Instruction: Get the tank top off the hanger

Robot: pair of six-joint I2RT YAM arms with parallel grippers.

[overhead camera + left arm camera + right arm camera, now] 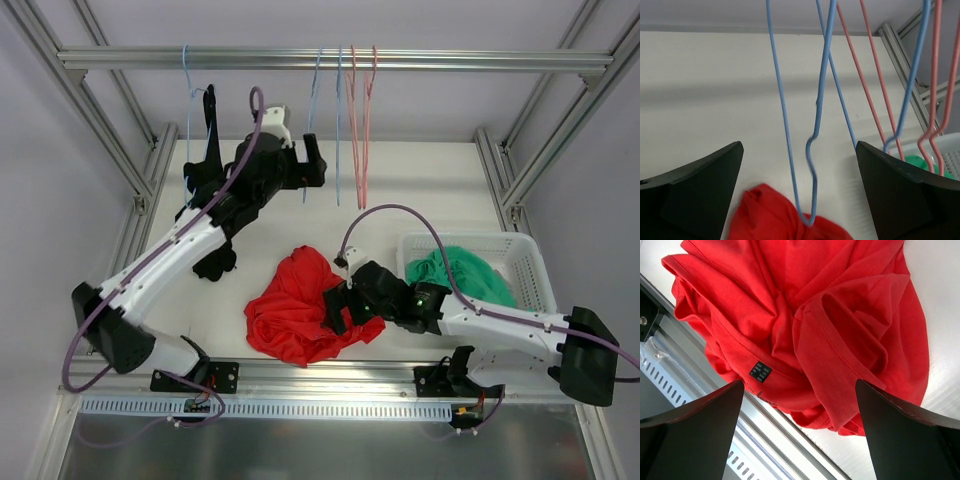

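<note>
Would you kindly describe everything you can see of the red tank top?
The red tank top looks like soft knit cloth, crumpled in a heap, not hung up, on the white table near its front edge. The right wrist view shows stitched hems and a small dark label at a seam. The right gripper sits over its right side, jaws open; contact cannot be told.

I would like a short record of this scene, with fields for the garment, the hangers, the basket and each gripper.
tank top: red, crumpled on the table, on no hanger
hangers: blue hangers and pink hangers, bare but for a black garment on the leftmost blue one, on the rail
basket: white, holds green cloth
left gripper: open, around a blue hanger
right gripper: open, over the tank top
</note>
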